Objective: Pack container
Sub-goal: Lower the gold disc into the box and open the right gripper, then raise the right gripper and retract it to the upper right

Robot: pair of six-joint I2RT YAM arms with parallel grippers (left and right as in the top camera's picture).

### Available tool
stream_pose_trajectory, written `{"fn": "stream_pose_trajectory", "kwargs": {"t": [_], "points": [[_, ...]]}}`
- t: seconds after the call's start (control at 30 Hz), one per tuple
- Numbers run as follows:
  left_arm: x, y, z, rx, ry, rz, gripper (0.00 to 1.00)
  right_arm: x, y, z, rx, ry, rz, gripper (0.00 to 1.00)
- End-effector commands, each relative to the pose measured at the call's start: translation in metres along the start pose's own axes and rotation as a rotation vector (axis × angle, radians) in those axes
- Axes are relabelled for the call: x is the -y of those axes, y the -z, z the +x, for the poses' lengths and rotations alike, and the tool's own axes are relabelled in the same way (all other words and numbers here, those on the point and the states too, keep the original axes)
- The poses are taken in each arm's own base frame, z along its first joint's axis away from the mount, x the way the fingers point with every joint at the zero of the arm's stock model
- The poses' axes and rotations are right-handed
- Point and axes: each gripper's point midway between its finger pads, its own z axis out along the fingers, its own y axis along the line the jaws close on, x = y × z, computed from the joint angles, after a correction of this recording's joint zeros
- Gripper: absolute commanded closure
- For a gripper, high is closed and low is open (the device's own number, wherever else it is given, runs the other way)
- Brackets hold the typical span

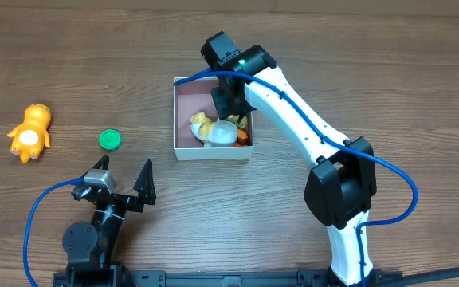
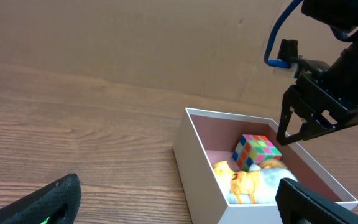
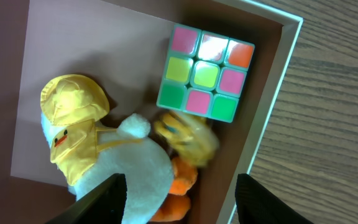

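Note:
The container (image 1: 183, 84) is a square white-walled box with a pinkish floor, mid-table. It also shows in the left wrist view (image 2: 191, 152) and the right wrist view (image 3: 272, 106). Inside lie a white plush duck in a yellow hood (image 3: 86, 134), a colour cube (image 3: 205, 74) and a small blurred yellow toy (image 3: 185, 134). My right gripper (image 1: 229, 108) hangs open and empty just above the box contents (image 3: 179, 199). My left gripper (image 1: 126, 187) is open and empty near the front left (image 2: 179, 205).
An orange plush toy (image 1: 29, 132) lies at the far left of the table. A green round cap (image 1: 110, 140) lies between it and the box. A brown board wall (image 2: 135, 43) stands behind the table.

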Motion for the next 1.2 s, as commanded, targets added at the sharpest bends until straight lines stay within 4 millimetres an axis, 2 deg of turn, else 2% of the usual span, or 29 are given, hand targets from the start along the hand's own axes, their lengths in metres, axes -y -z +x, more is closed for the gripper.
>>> {"fn": "stream_pose_trajectory", "kwargs": {"t": [0.0,0.27,0.43,0.5,0.57,0.77,0.83,0.87,0.9,0.97,1.07,1.17], "points": [[0.003,0.001,-0.001,0.003,0.008,0.019,0.0,0.004,0.002,-0.003,0.012,-0.008,0.012,0.42],[0.003,0.001,-0.001,0.003,0.008,0.019,0.0,0.004,0.002,-0.004,0.017,-0.008,0.012,0.41],[0.003,0.001,-0.001,0.003,0.008,0.019,0.0,0.005,0.006,-0.008,0.035,-0.007,0.02,0.3],[0.003,0.001,-0.001,0.003,0.008,0.019,0.0,0.007,0.015,-0.013,0.049,-0.009,0.024,0.22],[0.003,0.001,-0.001,0.003,0.008,0.019,0.0,0.007,0.024,-0.017,0.064,-0.011,0.022,0.2],[0.003,0.001,-0.001,0.003,0.008,0.019,0.0,0.025,0.075,-0.035,0.137,-0.05,0.034,0.0],[0.003,0.001,-0.001,0.003,0.008,0.019,0.0,0.041,0.096,-0.039,0.16,-0.083,0.036,0.0],[0.003,0.001,-0.001,0.003,0.008,0.019,0.0,0.059,0.11,-0.041,0.173,-0.118,0.043,0.0],[0.003,0.001,-0.001,0.003,0.008,0.019,0.0,0.069,0.116,-0.042,0.179,-0.139,0.046,0.0],[0.003,0.001,-0.001,0.003,0.008,0.019,0.0,0.093,0.126,-0.042,0.191,-0.211,0.056,0.0],[0.003,0.001,-0.001,0.003,0.008,0.019,0.0,0.143,0.141,-0.04,0.206,-0.335,0.082,0.0],[0.003,0.001,-0.001,0.003,0.008,0.019,0.0,0.188,0.142,-0.032,0.19,-0.427,0.116,0.0]]}}
